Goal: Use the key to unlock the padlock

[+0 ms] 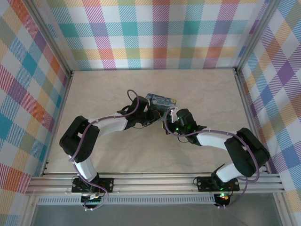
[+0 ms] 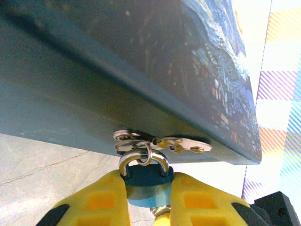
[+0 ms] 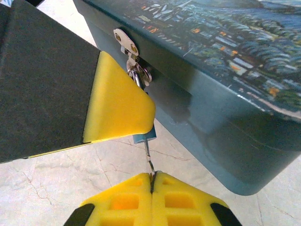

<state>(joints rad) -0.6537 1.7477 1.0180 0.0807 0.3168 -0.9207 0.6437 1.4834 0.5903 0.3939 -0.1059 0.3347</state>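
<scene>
The tiny blue padlock [image 2: 146, 181] hangs by its silvery shackle from the hasp [image 2: 162, 141] on the tin's front. My left gripper [image 2: 148, 200] is shut on the padlock's body, one yellow finger on each side. In the right wrist view a corner of the padlock [image 3: 143, 137] peeks out below the left gripper's finger [image 3: 117, 99]. The thin dark key [image 3: 147, 155] is pinched in my shut right gripper [image 3: 152, 182], and its tip meets the padlock's underside. From above, both grippers meet at the tin's near side, left [image 1: 153, 113] and right [image 1: 168, 120].
The blue-and-yellow painted tin [image 1: 160, 100] lies mid-table just beyond the grippers, and its wall [image 3: 211, 113] is close to the right of the key. The pale marble tabletop [image 1: 113, 84] is walled by checked panels on three sides.
</scene>
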